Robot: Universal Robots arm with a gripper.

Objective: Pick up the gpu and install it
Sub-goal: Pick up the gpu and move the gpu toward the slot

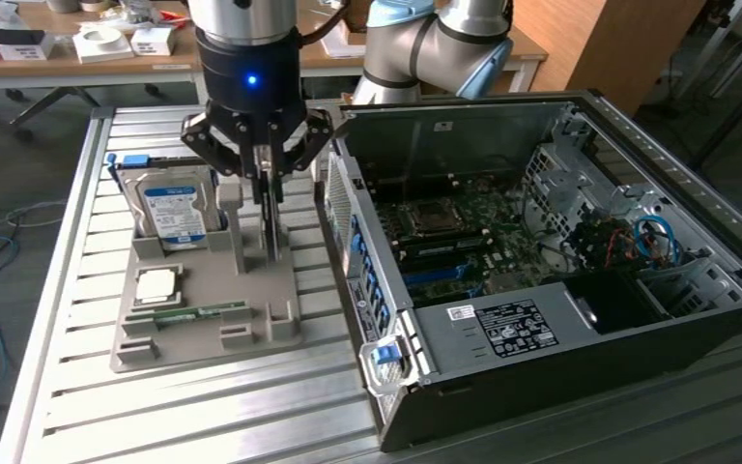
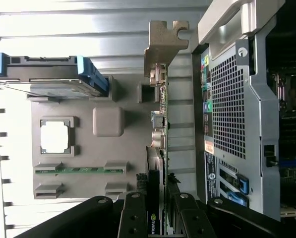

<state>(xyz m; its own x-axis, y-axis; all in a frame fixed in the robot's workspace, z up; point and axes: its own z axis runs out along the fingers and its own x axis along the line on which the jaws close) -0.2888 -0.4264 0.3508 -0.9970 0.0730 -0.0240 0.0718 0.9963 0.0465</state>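
We see the gripper (image 1: 267, 188) clamped on the upright gpu (image 1: 271, 237), hard drive (image 1: 174, 208) and open computer case (image 1: 462, 130) flanking it, on a slatted metal table (image 1: 190, 416).

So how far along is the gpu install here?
Done: the gripper is down at the gpu. In hand: the gpu stands on edge in the tray; I cannot tell whether it is gripped. Left: it is not yet in the case, which lies open beside the tray.

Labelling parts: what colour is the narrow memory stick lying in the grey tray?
Green. The narrow flat memory stick shows best in the wrist view.
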